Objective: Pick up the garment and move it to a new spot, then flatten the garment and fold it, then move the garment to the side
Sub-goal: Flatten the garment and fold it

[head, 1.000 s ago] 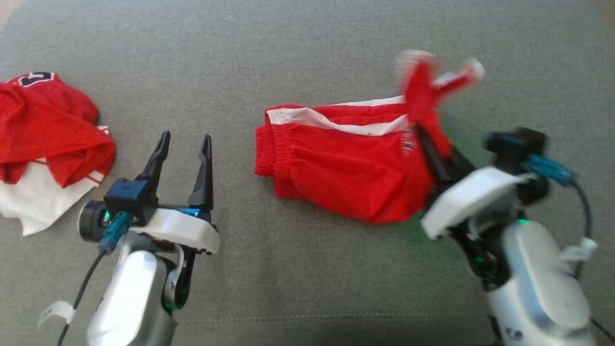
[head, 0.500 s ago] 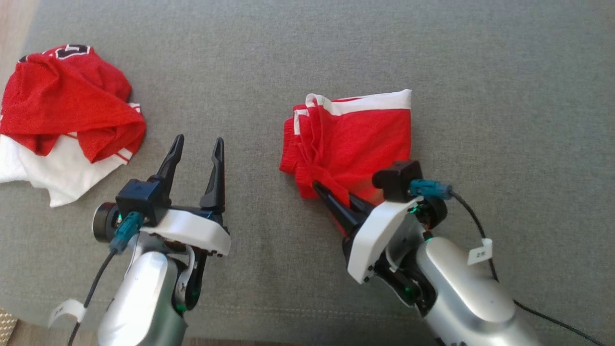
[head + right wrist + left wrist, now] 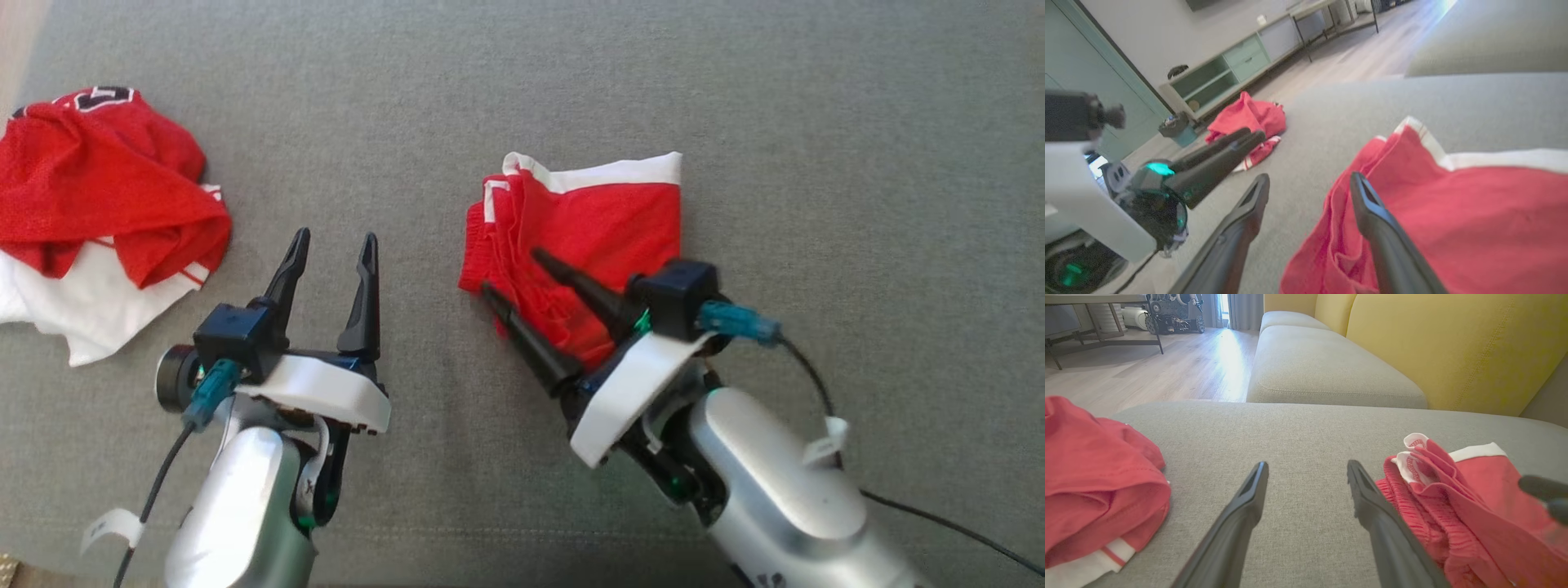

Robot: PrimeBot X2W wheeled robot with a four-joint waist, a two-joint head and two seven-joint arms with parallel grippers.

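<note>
The folded red shorts [image 3: 604,220] lay on the grey sofa cushion [image 3: 816,122], waistband edge leftward. The right tool [image 3: 510,270], nearer, stood wide open and gripped nothing, straddling their near-left corner. The left tool [image 3: 336,235], also open and empty, hovered well apart to the left.

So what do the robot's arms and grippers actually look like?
The left arm and right arm are silvery-grey with white wrist shells. The left gripper and right gripper each have two long tapering black fingers, a teal plug and dark cable.
</note>
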